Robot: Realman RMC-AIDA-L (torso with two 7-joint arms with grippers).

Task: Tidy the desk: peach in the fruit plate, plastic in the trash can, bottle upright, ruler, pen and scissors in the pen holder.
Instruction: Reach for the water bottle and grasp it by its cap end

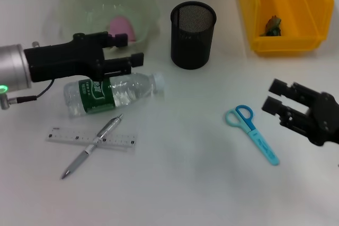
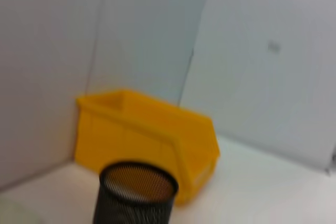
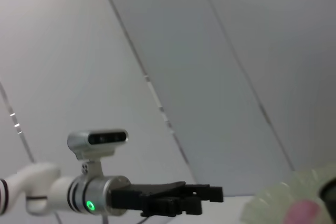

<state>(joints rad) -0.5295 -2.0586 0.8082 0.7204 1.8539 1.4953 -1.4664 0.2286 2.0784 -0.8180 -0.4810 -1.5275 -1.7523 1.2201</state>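
Observation:
The pink peach point(image 1: 123, 26) lies in the pale green fruit plate point(image 1: 79, 1). A clear bottle point(image 1: 111, 92) with a green label lies on its side. Just above it and beside the plate's front rim, my left gripper point(image 1: 135, 48) hovers open and holds nothing. A pen point(image 1: 92, 145) lies across the clear ruler point(image 1: 79, 137). Blue scissors point(image 1: 251, 130) lie to the right, with my open right gripper point(image 1: 273, 96) close beside them. The black mesh pen holder point(image 1: 193, 34) stands upright. Crumpled plastic point(image 1: 273, 26) sits in the yellow trash can point(image 1: 286, 43).
The left wrist view shows the pen holder point(image 2: 136, 192) in front of the yellow trash can point(image 2: 147, 140) and grey walls. The right wrist view shows my left gripper point(image 3: 210, 196) and the fruit plate point(image 3: 283, 200). Bare white desk lies between the bottle and scissors.

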